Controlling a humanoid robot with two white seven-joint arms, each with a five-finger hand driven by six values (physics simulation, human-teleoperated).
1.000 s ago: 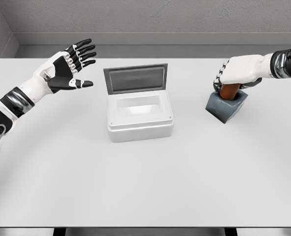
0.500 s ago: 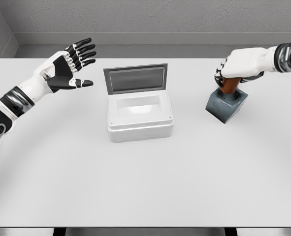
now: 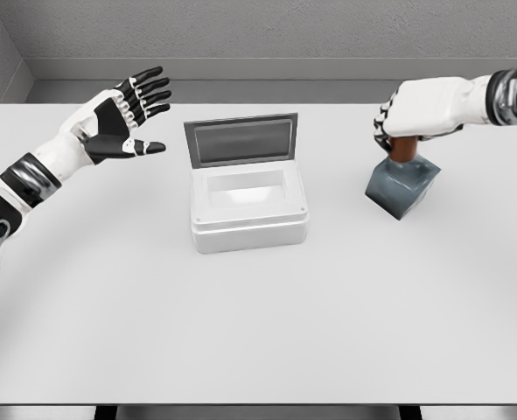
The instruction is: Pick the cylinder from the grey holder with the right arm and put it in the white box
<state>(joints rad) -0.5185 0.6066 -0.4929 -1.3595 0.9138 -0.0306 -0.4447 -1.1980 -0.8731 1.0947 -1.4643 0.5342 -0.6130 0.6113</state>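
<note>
- right hand (image 3: 420,112) is curled down over the top of the cylinder (image 3: 402,154), fingers wrapped on it — reads as a firm grasp, not just contact
- cylinder is brown; only its lower part shows below the palm, and its bottom end is just above the mouth of the grey holder (image 3: 401,185), so it's clear of the socket now
- cylinder's long axis runs roughly upright, maybe leaning slightly with the holder's tilt; the hand sits straight above it on that axis
- holder rests on the table (image 3: 258,332), well to the right of the white box (image 3: 249,214)
- white box has its lid (image 3: 241,140) propped open at the back and the cavity facing up; I can't see anything in it
- the relation that counts: the box lies to the left of the gripped cylinder and slightly nearer the camera, so my call is carry leftward over the opening
- risk now past, as I judge it — pulling sideways too early drags the holder along
- left hand (image 3: 122,118) hangs left of the box, fingers spread, holding nothing
</note>
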